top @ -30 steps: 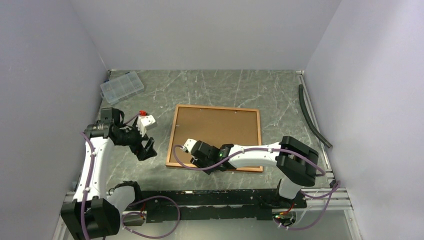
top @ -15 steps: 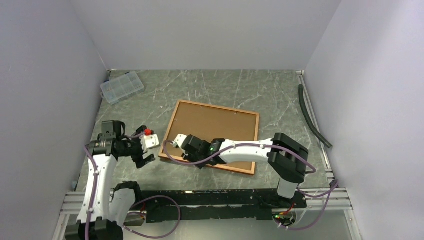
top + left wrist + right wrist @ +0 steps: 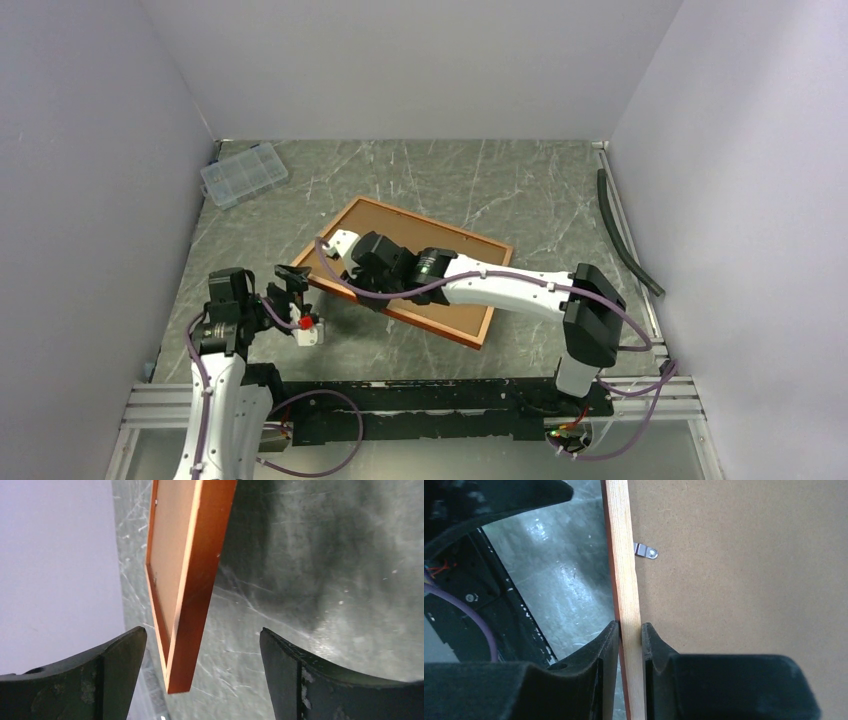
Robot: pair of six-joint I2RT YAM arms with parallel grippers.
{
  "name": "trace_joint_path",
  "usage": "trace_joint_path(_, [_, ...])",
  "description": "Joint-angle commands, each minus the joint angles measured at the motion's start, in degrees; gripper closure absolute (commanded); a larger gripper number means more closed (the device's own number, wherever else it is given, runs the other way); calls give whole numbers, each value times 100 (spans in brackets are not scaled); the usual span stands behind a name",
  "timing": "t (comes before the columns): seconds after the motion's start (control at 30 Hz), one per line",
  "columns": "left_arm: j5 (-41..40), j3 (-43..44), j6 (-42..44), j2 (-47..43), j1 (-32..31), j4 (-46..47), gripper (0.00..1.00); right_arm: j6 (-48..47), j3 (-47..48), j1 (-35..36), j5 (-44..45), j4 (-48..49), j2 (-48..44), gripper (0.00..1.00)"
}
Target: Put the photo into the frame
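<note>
**Frame gripped by its near rail, its corner facing the open left end effector**

The right end effector [image 3: 630,627] is clenched on the long near rail of the frame [image 3: 437,222]. One finger is on the rail's outer side and the other on the backing board [image 3: 744,580] side, near a metal turn clip [image 3: 645,551]. The frame lies back-up at mid-worktop [image 3: 420,170], long axis running left to right, and its left end looks lifted. The left end effector [image 3: 202,632] is spread wide and empty. It faces the frame's near-left corner, which sits just ahead between its fingers. The photo is not in view.
</note>
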Motion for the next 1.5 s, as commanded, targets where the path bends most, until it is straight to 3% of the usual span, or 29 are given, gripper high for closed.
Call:
trace_joint_path(0.0, [550,-13,871,139,17,879,12,137,672,-58,-324,-83,-275,100])
trace_joint_path(0.1, [712,-60,1314,159,10,989,15,144,906,-59,-416,-235,-204,100])
trace_joint_path(0.2, [689,118,1744,438,-3,633,27,125,1118,-60,-463,-426,-125,100])
trace_joint_path(0.37, [524,346,1937,809,-70,482,56,138,1185,-62,-501,-479,-198,100])
trace_joint_path(0.47, [570,435,1799,886,-145,631,82,110,1230,-62,-453,-585,-238,100])
trace_joint_path(0.53, [551,517,1744,888,-200,566,90,77,1242,-60,-352,-667,-268,89])
trace_joint_path(0.6, [503,628,1650,897,-236,413,91,-22,1200,-63,-204,-735,-358,65])
trace_joint_path(0.63, [470,719,1609,908,-252,292,91,-135,1147,-60,-158,-756,-428,47])
trace_joint_path(0.7, [384,966,1510,991,-281,-11,92,-421,996,-62,68,-840,-619,35])
trace_joint_path(0.77, [307,1180,1378,1079,-299,-378,92,-744,907,-55,155,-1044,-777,30])
trace_joint_path(0.9, [241,1594,1096,1277,-320,-818,92,-1320,625,72,463,-1348,-1100,23])
trace_joint_path(1.07, [315,1991,593,1524,-341,-882,92,-1750,355,543,1460,-1562,-1172,22])
trace_joint_path(1.33, [407,2272,293,1630,-355,-928,92,-1890,391,741,2525,-1530,-919,27])
trace_joint_path(1.47, [504,2383,6,1642,-350,-808,92,-1987,372,740,2982,-1339,-840,37])
